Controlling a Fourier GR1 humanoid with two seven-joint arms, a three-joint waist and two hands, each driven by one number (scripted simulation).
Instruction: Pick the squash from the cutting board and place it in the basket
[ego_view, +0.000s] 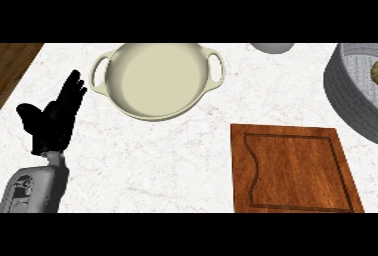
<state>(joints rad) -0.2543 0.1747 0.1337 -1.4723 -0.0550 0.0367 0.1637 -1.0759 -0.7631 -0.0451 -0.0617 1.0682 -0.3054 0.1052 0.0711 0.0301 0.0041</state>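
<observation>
Left robot hand (53, 120) rests released; squash (375, 73) lies in the basket (347, 95).

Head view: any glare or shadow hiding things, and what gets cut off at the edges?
Head view: even light, no glare; the cream pot is softly shaded inside. The grey basket is cropped by the right edge, with something yellowish barely showing inside. The cutting board lies bare. Left hand rests open; right hand unseen.
</observation>
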